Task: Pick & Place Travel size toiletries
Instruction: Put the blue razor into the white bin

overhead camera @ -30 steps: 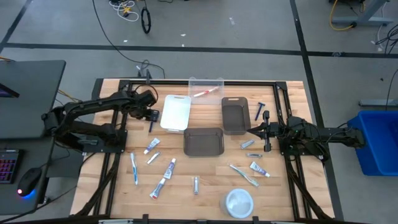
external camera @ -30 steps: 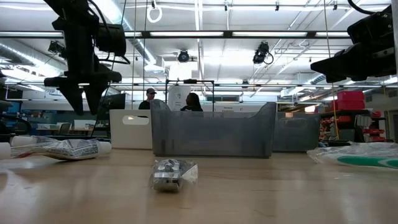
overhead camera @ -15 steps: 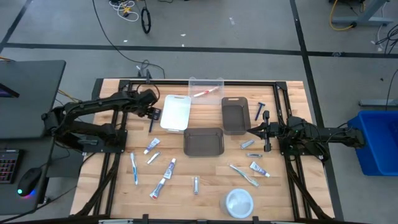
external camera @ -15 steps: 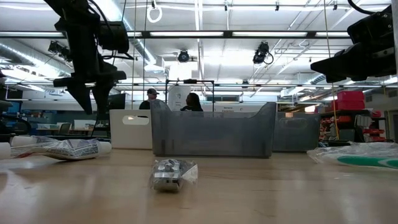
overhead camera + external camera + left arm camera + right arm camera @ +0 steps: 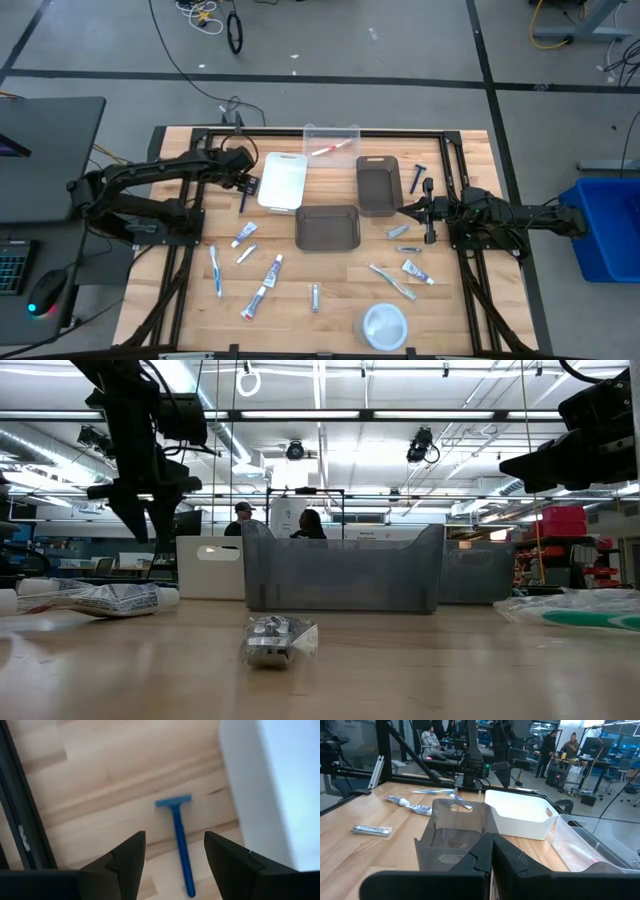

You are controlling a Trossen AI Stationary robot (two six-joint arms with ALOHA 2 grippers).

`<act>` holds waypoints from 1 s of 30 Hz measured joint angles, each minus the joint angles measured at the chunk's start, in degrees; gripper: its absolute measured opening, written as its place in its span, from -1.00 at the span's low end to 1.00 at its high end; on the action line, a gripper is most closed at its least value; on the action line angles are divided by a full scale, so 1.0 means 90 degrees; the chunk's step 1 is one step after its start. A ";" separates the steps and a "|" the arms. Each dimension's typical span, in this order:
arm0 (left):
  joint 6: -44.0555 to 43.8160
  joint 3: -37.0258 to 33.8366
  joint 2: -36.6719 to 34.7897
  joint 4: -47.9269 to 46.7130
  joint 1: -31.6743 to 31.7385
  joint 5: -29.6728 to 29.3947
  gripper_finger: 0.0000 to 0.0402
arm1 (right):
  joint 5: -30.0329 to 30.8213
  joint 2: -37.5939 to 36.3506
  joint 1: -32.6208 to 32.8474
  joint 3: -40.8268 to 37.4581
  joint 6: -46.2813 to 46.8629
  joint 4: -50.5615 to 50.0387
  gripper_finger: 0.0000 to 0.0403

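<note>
Left gripper [image 5: 172, 852] hovered, fingers spread wide and empty, over blue razor [image 5: 179, 840] beside white bin [image 5: 282, 180], lined up to grasp. Right gripper [image 5: 404, 210] waited, fingers shut, empty.

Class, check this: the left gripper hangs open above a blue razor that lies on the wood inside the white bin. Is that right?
Not quite. The left gripper does hang open above the blue razor, but the razor lies on the bare wood beside the white bin, not inside it. The left wrist view shows the bin's wall next to it; the high view confirms it.
</note>
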 joint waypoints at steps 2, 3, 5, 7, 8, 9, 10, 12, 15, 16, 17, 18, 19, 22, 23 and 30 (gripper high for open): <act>-0.0331 -0.0153 0.0000 -0.0038 -0.0207 -0.0002 0.05 | 0.0000 0.0000 0.0000 -0.0002 0.0000 0.0000 -0.93; -0.0464 -0.0202 0.0000 -0.0035 -0.0331 -0.0027 0.05 | 0.0001 0.0002 0.0000 -0.0001 0.0000 -0.0001 -0.93; -0.0678 -0.0277 -0.0057 -0.0008 -0.0529 -0.0167 0.05 | 0.0002 0.0002 0.0000 -0.0001 0.0001 0.0000 -0.93; -0.0736 -0.0290 -0.0133 -0.0010 -0.0640 -0.0323 0.05 | 0.0000 0.0000 0.0000 0.0000 0.0000 -0.0002 -0.93; -0.0750 -0.0290 -0.0156 -0.0001 -0.0686 -0.0370 0.05 | 0.0000 0.0002 0.0000 -0.0002 0.0000 0.0000 -0.93; -0.0767 -0.0292 -0.0180 -0.0010 -0.0742 -0.0428 0.05 | 0.0002 0.0002 0.0000 0.0000 0.0000 -0.0002 -0.93; -0.0827 -0.0292 -0.0187 -0.0003 -0.0814 -0.0483 0.05 | 0.0002 0.0001 0.0000 -0.0002 0.0000 0.0000 -0.93; -0.0938 -0.0292 -0.0182 -0.0025 -0.0981 -0.0554 0.05 | 0.0001 0.0002 0.0000 -0.0002 0.0000 0.0000 -0.93; -0.1193 -0.0292 -0.0182 -0.0071 -0.1278 -0.0523 0.05 | 0.0000 0.0001 0.0000 -0.0001 0.0000 -0.0001 -0.93; -0.1238 -0.0292 -0.0183 -0.0084 -0.1369 -0.0513 0.05 | 0.0002 0.0001 0.0000 -0.0002 0.0000 0.0000 -0.93; -0.1276 -0.0292 -0.0183 -0.0099 -0.1444 -0.0512 0.05 | 0.0000 0.0002 0.0000 -0.0002 0.0000 -0.0002 -0.93; -0.1338 -0.0292 -0.0182 -0.0168 -0.1511 -0.0511 0.05 | 0.0000 0.0002 0.0000 -0.0002 0.0000 -0.0002 -0.93; -0.1402 -0.0292 -0.0184 -0.0287 -0.1557 -0.0509 0.05 | 0.0000 0.0002 0.0000 -0.0002 0.0000 0.0000 -0.93; -0.1562 -0.0294 -0.0185 -0.0687 -0.1656 -0.0528 0.05 | 0.0000 0.0000 0.0000 -0.0002 0.0000 0.0000 -0.93; -0.1618 -0.0324 -0.0187 -0.0743 -0.1717 -0.0554 0.05 | 0.0000 0.0002 0.0000 0.0000 0.0000 0.0000 -0.93; -0.2292 -0.0870 -0.0420 -0.0165 -0.2420 -0.0626 0.05 | 0.0002 0.0001 0.0000 -0.0002 0.0000 -0.0001 -0.93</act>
